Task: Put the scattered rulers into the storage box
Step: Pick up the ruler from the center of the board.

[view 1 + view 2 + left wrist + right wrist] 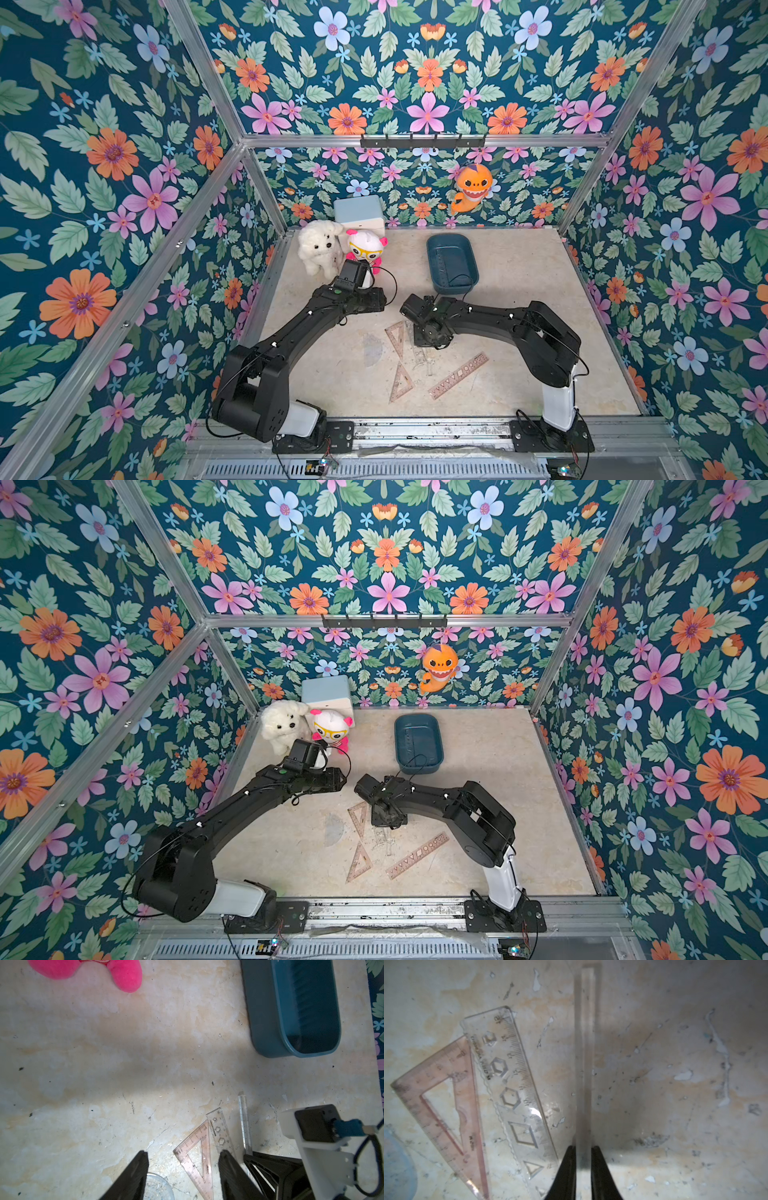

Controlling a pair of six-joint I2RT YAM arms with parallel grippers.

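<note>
My right gripper (pixel 583 1148) is low over the table, shut on the end of a clear straight ruler (pixel 586 1043). The ruler runs forward from the jaws. Beside it lie a clear stencil ruler (pixel 512 1088) and a pink set square (pixel 446 1109). My left gripper (pixel 184 1153) hangs open above that set square (pixel 197 1157), holding nothing. In a top view, a second set square (pixel 401 382), a brownish stencil ruler (pixel 459 376) and a clear protractor (pixel 372 351) lie on the table. The teal storage box (pixel 455 289) stands beyond the right gripper, with faint ruler markings on its floor.
A white plush dog (pixel 318 249), a pink-and-white doll (pixel 365 247) and a pale blue cube box (pixel 359 212) stand at the back left. An orange shark toy (pixel 471 185) hangs on the back wall. Flowered walls close in the table on three sides.
</note>
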